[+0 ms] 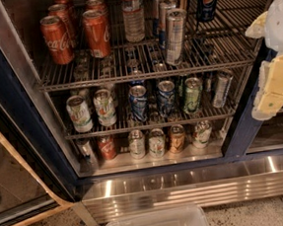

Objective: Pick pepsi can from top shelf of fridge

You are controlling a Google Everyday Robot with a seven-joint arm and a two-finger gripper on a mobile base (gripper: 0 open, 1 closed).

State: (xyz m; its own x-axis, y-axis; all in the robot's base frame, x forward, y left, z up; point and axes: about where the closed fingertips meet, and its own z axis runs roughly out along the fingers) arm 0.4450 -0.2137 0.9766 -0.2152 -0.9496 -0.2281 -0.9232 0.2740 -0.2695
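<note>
The pepsi can [207,0], dark navy with a round logo, stands upright at the back right of the top shelf [143,76], a chrome wire rack in the open fridge [28,120]. Bare rack lies to the can's right and in front of it. My gripper [259,67] hangs at the right edge of the view, in front of the fridge's right post, lower than the can and to its right. Its cream fingers [273,86] are spread apart and hold nothing.
Red Coca-Cola cans [56,38], a clear water bottle [133,16] and tall slim silver cans [175,35] fill the top shelf's left and middle. Two lower racks hold several mixed cans [166,97]. The glass door [14,180] stands open at left. A clear plastic bin [156,225] sits on the floor.
</note>
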